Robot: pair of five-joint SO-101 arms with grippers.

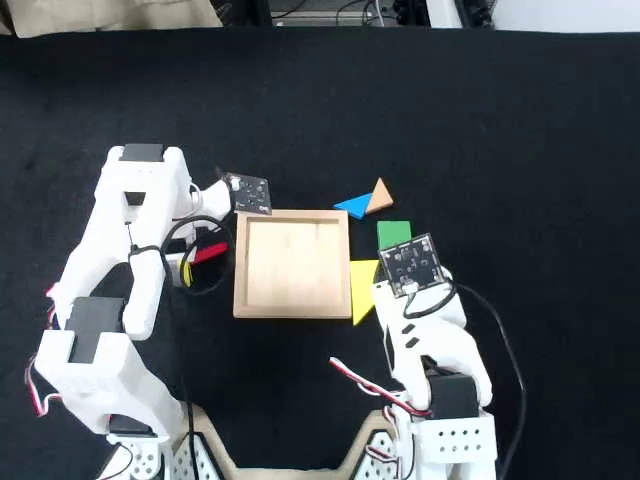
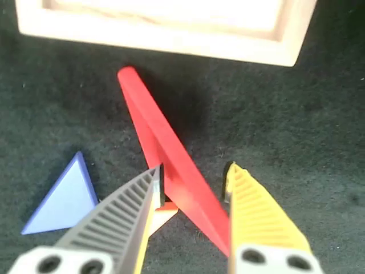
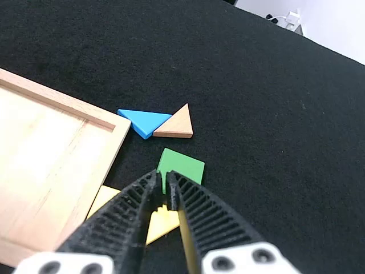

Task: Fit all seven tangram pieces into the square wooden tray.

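Note:
The square wooden tray (image 1: 292, 214) lies empty between the two arms. My left gripper (image 2: 192, 182) is closing on a red piece (image 2: 165, 148) that stands tilted on edge just outside the tray's wall (image 2: 171, 40); from above the red piece (image 1: 208, 252) is at the tray's left side. A violet-blue triangle (image 2: 63, 197) lies flat beside it. My right gripper (image 3: 164, 181) is shut with nothing in it, over the edge of a green square (image 3: 183, 166) and a yellow triangle (image 3: 157, 224). A blue triangle (image 3: 145, 121) and a tan triangle (image 3: 178, 124) touch each other past the green square.
The table is covered in black cloth. The yellow triangle (image 1: 362, 290) rests against the tray's right wall, with the green square (image 1: 393, 234) behind it. A cable loops by the left arm (image 1: 140, 190) close to the tray.

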